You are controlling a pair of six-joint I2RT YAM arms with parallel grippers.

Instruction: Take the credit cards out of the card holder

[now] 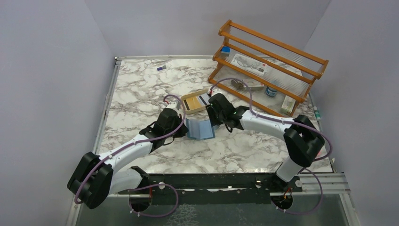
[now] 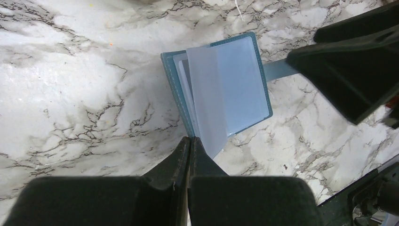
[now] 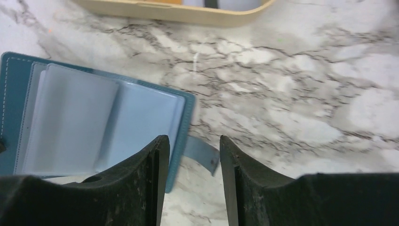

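Observation:
The teal card holder (image 1: pixel 200 129) is held open above the marble table, its clear sleeves fanned up; I see no card in them. It also shows in the left wrist view (image 2: pixel 226 89) and the right wrist view (image 3: pixel 89 117). My left gripper (image 2: pixel 189 139) is shut, its tips pinched at the holder's near left edge. My right gripper (image 3: pixel 190 143) is open, with the holder's right edge and snap tab (image 3: pixel 202 153) between the fingers. The credit cards (image 1: pixel 196 100), one yellow and one with a dark stripe, lie in the tan tray (image 1: pixel 186 107) just behind the holder.
A wooden rack (image 1: pixel 263 61) with small items stands at the back right. A small purple object (image 1: pixel 161 68) lies at the back. The tan tray's rim (image 3: pixel 174 14) is just beyond the right gripper. Grey walls close in three sides.

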